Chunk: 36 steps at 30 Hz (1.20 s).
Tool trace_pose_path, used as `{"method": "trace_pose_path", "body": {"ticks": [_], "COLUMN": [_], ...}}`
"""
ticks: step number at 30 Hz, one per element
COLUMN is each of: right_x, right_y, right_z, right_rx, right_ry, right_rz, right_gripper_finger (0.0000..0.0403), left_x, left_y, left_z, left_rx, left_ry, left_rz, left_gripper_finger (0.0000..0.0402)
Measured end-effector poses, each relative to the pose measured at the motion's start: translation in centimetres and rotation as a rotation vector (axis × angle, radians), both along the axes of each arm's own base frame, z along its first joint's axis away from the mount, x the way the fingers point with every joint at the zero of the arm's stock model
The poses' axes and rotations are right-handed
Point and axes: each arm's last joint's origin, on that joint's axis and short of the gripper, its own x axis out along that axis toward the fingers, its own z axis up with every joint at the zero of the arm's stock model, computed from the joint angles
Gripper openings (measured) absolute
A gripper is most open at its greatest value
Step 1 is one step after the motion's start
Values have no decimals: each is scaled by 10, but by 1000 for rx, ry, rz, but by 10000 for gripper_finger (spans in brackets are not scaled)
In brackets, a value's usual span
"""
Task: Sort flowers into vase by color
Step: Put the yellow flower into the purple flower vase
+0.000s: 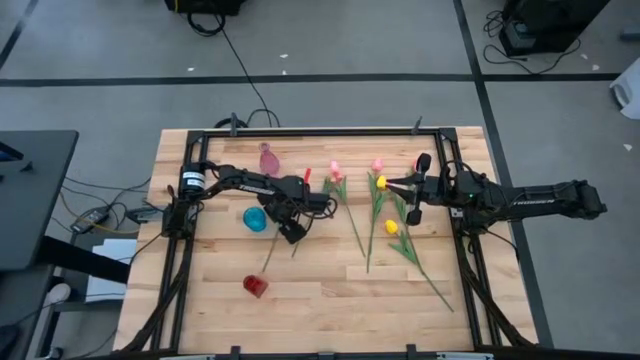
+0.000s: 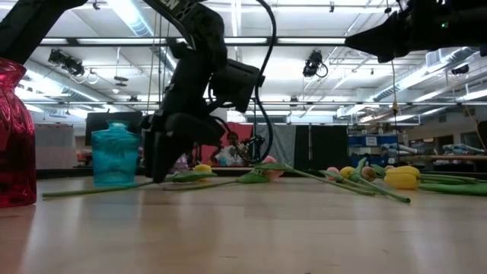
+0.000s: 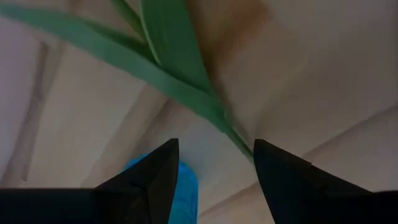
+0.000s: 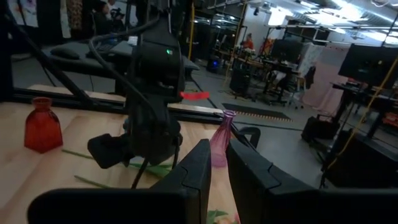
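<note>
My left gripper [image 1: 291, 232] is open and points down over a tulip's green stem [image 1: 272, 260], which lies flat on the table; the arm hides its head. In the left wrist view the stem and a leaf [image 3: 186, 87] run between the two fingers [image 3: 214, 168]. Three pink tulips [image 1: 335, 170] [image 1: 377, 165] and two yellow ones [image 1: 381, 183] [image 1: 391, 227] lie flat at the table's middle right. My right gripper [image 1: 400, 186] hovers over them, shut and empty [image 4: 219, 168]. A blue vase [image 1: 256, 218], a pink vase [image 1: 268, 158] and a red vase [image 1: 255, 286] stand upright. My left gripper stands astride the stem from above, pointing down. The stem runs up to the inner edge of one finger [image 3: 261, 158]. I cannot tell whether that finger touches it.
The blue vase [image 3: 185, 186] stands close beside my left gripper on the table's left side. In the low view the red vase [image 2: 15, 137] is nearest the camera. A dark frame [image 1: 300, 130] runs along the table's edges. Bare wood lies at the near middle.
</note>
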Motion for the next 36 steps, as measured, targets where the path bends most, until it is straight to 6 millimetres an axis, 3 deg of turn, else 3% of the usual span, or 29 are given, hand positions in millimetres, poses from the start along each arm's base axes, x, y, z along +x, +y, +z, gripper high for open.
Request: {"method": "trace_pose_path", "body": {"ticks": [6, 9, 15, 20, 26, 31, 36], "right_x": [0, 0, 0, 0, 0, 0, 0], "right_y": [0, 0, 0, 0, -1, -1, -1], "right_z": [1, 1, 1, 1, 1, 1, 1], "right_rx": [-1, -1, -7, -10, -12, -11, -11], "right_ry": [-9, -11, -10, -9, -8, -3, -4], "right_rz": [10, 10, 4, 1, -23, -27, -12], "right_gripper_finger": [66, 66, 66, 66, 66, 66, 66], "left_x": [4, 7, 8, 16, 24, 7, -15], "left_y": [1, 1, 0, 2, 5, 8, 14], "left_z": [-2, -2, -3, 7, 66, 128, 171], "left_rx": [14, 17, 3, 74, 228, 413, 560], "left_ry": [-42, -74, -93, -127, -295, -469, -647], "left_rz": [-10, -15, -20, -66, -109, -121, -113], "left_gripper_finger": [200, 160, 20, 13, 4, 3, 2]}}
